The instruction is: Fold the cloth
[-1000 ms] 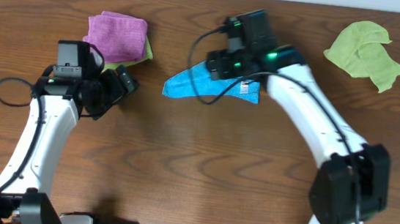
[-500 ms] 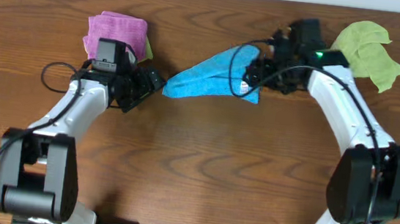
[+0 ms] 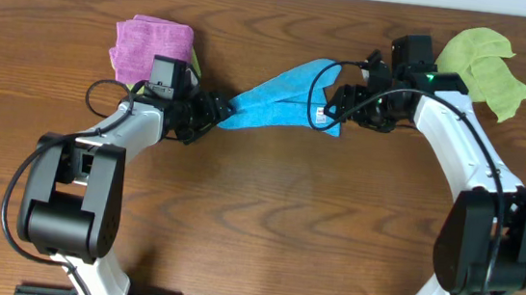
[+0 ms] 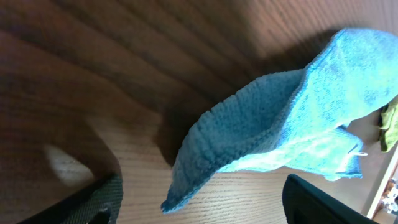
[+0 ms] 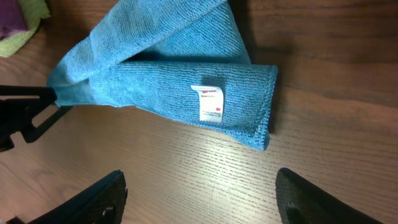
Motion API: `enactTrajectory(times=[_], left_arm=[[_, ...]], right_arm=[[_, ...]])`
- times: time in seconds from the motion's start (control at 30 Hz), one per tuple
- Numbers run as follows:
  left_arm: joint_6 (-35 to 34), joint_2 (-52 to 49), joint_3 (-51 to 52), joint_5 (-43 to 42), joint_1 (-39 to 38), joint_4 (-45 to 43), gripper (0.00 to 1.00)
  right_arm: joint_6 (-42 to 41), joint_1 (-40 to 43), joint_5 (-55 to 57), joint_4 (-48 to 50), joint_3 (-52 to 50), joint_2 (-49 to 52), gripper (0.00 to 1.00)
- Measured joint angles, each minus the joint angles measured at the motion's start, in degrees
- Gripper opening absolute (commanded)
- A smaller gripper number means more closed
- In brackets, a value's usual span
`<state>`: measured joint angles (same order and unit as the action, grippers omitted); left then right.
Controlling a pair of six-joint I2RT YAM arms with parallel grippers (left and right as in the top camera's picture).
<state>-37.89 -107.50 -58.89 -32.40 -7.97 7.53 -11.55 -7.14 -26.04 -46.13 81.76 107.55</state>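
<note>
Overhead, the sky-blue cloth (image 3: 267, 104) lies on the wooden counter (image 3: 256, 215) between the two arms, well up toward the far edge. It is drawn out into a long, narrow shape running left to right. One layer is laid slantwise over another, so the edges do not meet squarely. The left tool (image 3: 210, 110) sits right at the cloth's pointed left end, and the right tool (image 3: 341, 102) hangs over its blunt right end.

From the left wrist, that tool's fingers stand wide apart with the cloth's tip lying loose between them, gripped by neither. From the right wrist, that tool is likewise spread wide and holds nothing. Below it the cloth's folded right end shows a small white tag (image 5: 208, 102) facing up.

A purple cloth (image 3: 152, 45) sits behind the left arm, with a yellow-green one (image 3: 195, 63) peeking out beside it. Another crumpled yellow-green cloth (image 3: 479, 62) lies just behind the right arm. All three are apart from the blue one.

To my eye the job is about half done. The cloth is doubled over, but loosely and askew, with the upper flap bulging at the left end rather than lying flat. What looks left is squaring those layers and folding the strip across its length.
</note>
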Motion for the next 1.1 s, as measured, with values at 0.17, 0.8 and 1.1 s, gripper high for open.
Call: enactTrajectory(times=[0.17, 0.8, 1.1], left_arm=[[-0.3, 0.0, 0.0, 0.0, 0.0, -3.3, 0.76], [-0.8, 0.0, 0.0, 3.5, -3.4, -1.5, 0.62], [-0.2, 0.0, 0.0, 8.0, -3.4, -1.2, 0.55]], right_arm=[[0.0, 0.0, -0.1, -0.1, 0.0, 0.0, 0.76], [0.0, 0.2, -0.1, -0.4, 0.0, 0.0, 0.76], [0.0, 1.0, -0.3, -1.0, -0.1, 0.0, 0.76]])
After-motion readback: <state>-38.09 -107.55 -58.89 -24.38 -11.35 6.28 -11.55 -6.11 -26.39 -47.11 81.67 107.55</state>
